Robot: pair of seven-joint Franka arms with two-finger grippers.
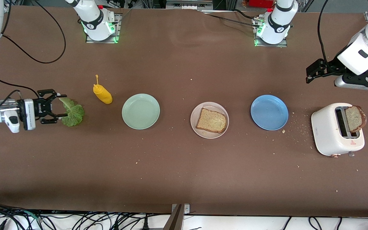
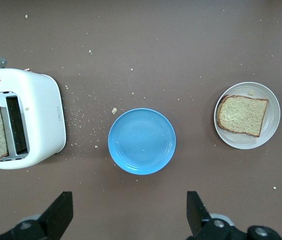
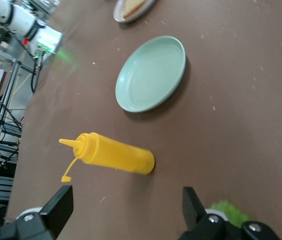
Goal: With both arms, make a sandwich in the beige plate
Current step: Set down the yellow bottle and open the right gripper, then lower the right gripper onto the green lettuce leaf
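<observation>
1. The right hand (image 1: 62, 106) was open above the lettuce leaf (image 1: 72, 112) on the worktop (image 1: 184, 166).
2. The left hand (image 1: 310, 73) waited open in the air.
3. One bread slice (image 1: 211, 120) lay on the beige plate (image 1: 196, 111).

A mustard bottle (image 1: 102, 93), mint plate (image 1: 141, 111), blue plate (image 1: 269, 112), toaster (image 1: 334, 134).

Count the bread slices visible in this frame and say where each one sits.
2. One bread slice lies flat on the beige plate; the other bread slice stands upright in a slot of the white toaster. Nothing visible suggests more, and the toaster's other slot is empty.
</observation>
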